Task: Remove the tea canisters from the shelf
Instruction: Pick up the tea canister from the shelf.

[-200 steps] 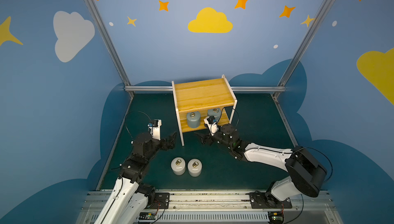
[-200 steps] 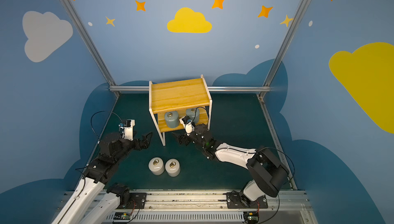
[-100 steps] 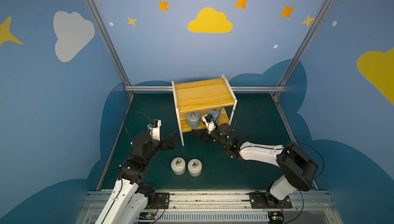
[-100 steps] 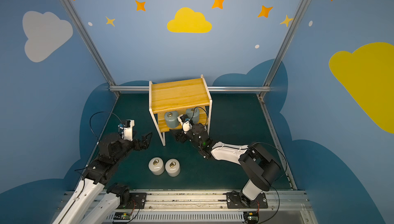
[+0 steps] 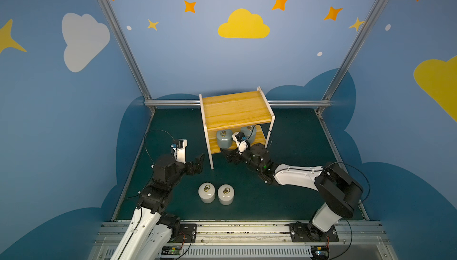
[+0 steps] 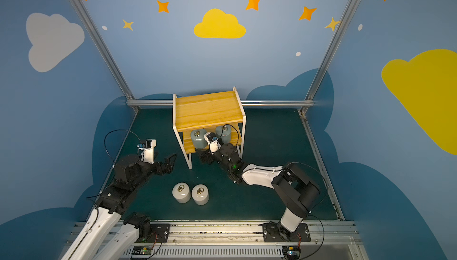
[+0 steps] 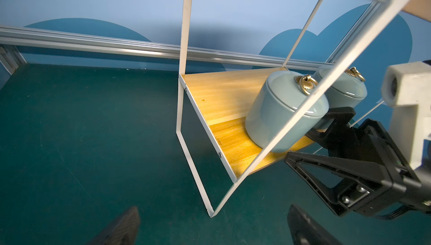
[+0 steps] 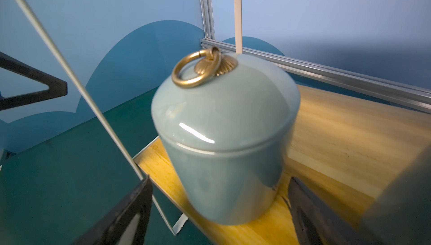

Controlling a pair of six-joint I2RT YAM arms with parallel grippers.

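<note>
In both top views the shelf [image 5: 235, 112] is seen at the back of the green mat [image 5: 173, 127]. A front grey-blue canister [image 5: 223, 138] and a rear grey-blue canister [image 5: 248, 131] stand upright on its lower board. A white canister [image 5: 206, 193] and a second white canister [image 5: 225, 194] are set just beside each other on the mat, well in front of the shelf. The right gripper [image 5: 228, 153] is reached in at the lower board's front edge, against the front grey-blue canister. The left gripper [image 5: 199, 163] is held spread and empty just beside the shelf's front leg, apart from every canister. In the left wrist view the left gripper's fingers [image 7: 121, 227] are shown wide apart with only mat and the shelf's foot between them. One right finger is seen between the two grey-blue canisters and the other before the front one. In the right wrist view the front canister, blurred, is framed between the right gripper's parted fingers [image 8: 130, 208]. A strip of board shows between one finger and the canister, so it is flanked rather than clamped; contact at the other finger cannot be told.
</note>
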